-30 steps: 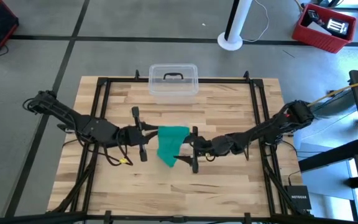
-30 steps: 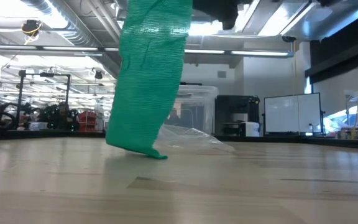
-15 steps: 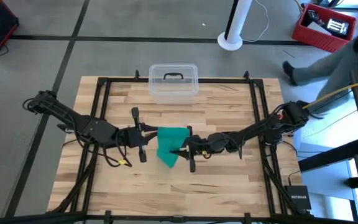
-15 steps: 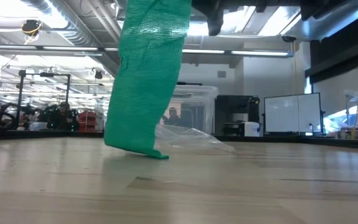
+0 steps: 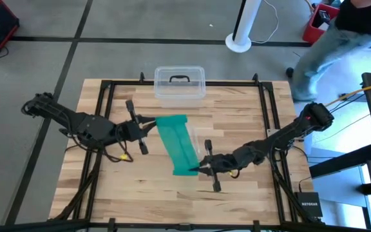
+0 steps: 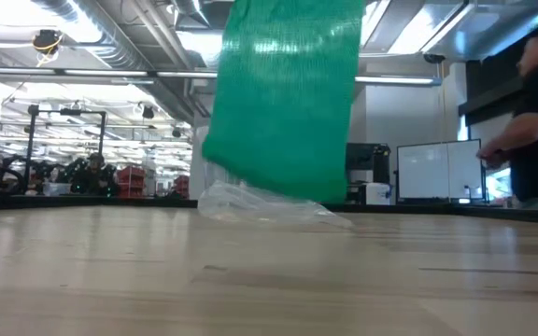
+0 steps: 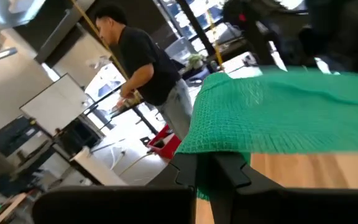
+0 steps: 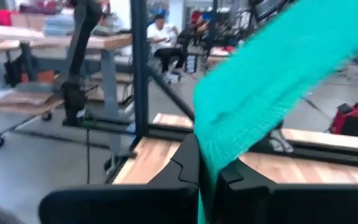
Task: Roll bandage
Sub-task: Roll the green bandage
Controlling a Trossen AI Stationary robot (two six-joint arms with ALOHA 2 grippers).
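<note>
High view: bandage [image 5: 178,144] stretched between left gripper [image 5: 148,124] and right gripper [image 5: 200,168], above the worktop [image 5: 237,109]. Low view: it hangs clear of the surface. Wrist views: both jaws clamped on bandage ends.

light: bright ceiling strips [image 6: 409,79] | shadows: soft | blur: wrist views, motion-smeared

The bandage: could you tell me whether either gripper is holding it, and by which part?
Both hold the bandage: the left gripper at its far end, the right gripper at its near end.
</note>
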